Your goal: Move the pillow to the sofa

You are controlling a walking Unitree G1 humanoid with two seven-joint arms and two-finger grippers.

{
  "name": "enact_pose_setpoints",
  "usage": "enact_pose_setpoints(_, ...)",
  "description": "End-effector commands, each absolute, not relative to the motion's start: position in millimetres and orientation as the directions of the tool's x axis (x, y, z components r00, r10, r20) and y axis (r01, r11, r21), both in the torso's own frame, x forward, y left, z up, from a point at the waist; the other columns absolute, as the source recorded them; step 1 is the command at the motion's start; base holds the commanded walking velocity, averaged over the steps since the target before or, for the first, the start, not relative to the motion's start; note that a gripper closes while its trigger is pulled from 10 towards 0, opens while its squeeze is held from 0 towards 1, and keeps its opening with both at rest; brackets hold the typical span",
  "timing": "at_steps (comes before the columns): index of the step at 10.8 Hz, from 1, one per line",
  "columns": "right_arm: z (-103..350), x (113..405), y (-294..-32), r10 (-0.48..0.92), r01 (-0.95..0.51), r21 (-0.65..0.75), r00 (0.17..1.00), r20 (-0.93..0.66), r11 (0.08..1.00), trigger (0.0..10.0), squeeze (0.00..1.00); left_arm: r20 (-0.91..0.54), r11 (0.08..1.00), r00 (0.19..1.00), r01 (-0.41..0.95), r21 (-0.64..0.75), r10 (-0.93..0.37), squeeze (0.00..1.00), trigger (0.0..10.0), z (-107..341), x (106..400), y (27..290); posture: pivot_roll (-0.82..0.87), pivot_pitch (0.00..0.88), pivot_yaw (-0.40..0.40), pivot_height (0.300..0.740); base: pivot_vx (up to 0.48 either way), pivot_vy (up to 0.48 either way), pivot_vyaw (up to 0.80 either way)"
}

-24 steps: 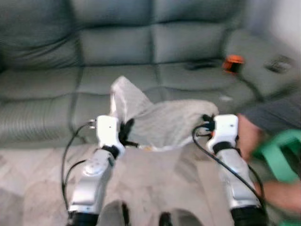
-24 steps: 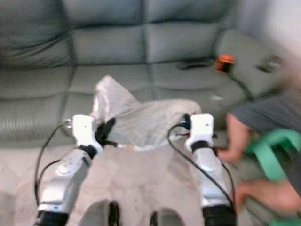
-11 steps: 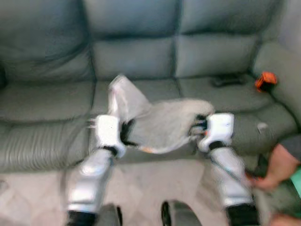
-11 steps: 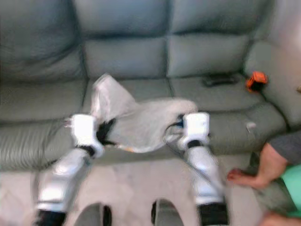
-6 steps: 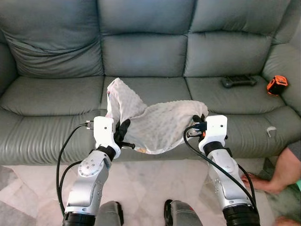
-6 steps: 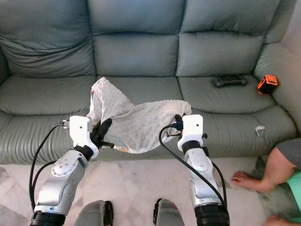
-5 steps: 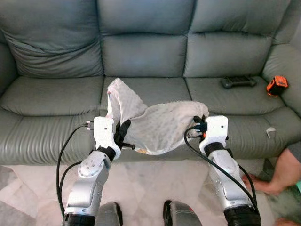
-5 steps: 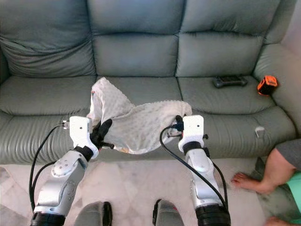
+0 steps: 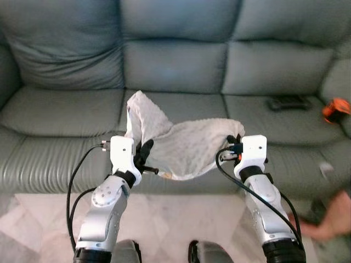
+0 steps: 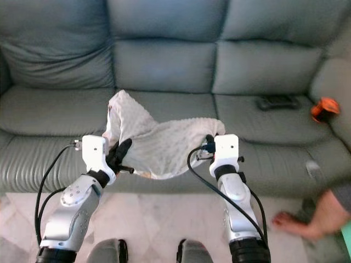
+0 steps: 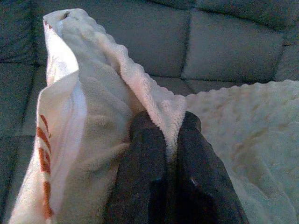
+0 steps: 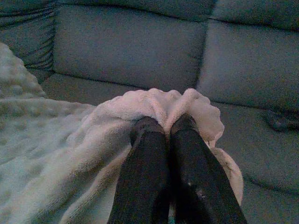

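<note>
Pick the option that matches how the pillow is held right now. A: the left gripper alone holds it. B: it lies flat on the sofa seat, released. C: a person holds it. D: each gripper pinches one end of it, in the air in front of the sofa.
D: the left gripper and the right gripper each pinch an end of the limp white pillow, which sags between them in front of the sofa.

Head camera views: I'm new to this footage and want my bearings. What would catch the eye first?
The limp cream pillow, held up between both arms in front of the grey sofa: the left gripper pinches one edge, the right gripper the other. Next, an orange object and a dark remote-like thing on the sofa's right seat, and a person's foot on the floor at right.
</note>
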State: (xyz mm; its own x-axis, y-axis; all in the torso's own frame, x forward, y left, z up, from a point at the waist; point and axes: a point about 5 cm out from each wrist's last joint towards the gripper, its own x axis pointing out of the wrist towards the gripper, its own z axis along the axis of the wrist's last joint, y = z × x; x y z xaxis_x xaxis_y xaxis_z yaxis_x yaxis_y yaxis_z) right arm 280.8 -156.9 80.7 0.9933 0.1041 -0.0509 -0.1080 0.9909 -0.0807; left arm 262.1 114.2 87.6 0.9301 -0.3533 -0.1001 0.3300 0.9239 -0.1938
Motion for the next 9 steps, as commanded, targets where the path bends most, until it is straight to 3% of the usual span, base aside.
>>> enact_pose_setpoints(1, 80.1, 279.6, -156.0, 0.111, -0.115, -0.08, 0.993, -0.05, 0.99, 10.0, 0.0, -0.061, 0.908, 0.92, 0.37, -0.194, -0.388, 0.0, 10.0, 95.2, 262.0, 105.6, -0.05, 0.162, -0.038, 0.74, 0.375, 0.0, 0.0)
enact_pose_setpoints(5, 77.6, 277.6, -155.6, 0.106, -0.11, -0.078, 0.993, -0.059, 0.991, 10.0, 0.0, -0.064, 0.908, 0.92, 0.368, -0.2, -0.387, 0.0, 10.0, 94.4, 260.8, 104.3, -0.06, 0.169, -0.034, 0.74, 0.346, 0.0, 0.0)
enact_pose_setpoints(9, 75.7, 276.2, -155.8, 0.107, -0.112, -0.077, 0.992, -0.068, 0.991, 10.0, 0.0, -0.077, 0.919, 0.928, 0.347, -0.186, -0.365, 0.0, 10.0, 92.1, 261.1, 106.3, -0.05, 0.175, -0.036, 0.74, 0.0, 0.0, 0.0)
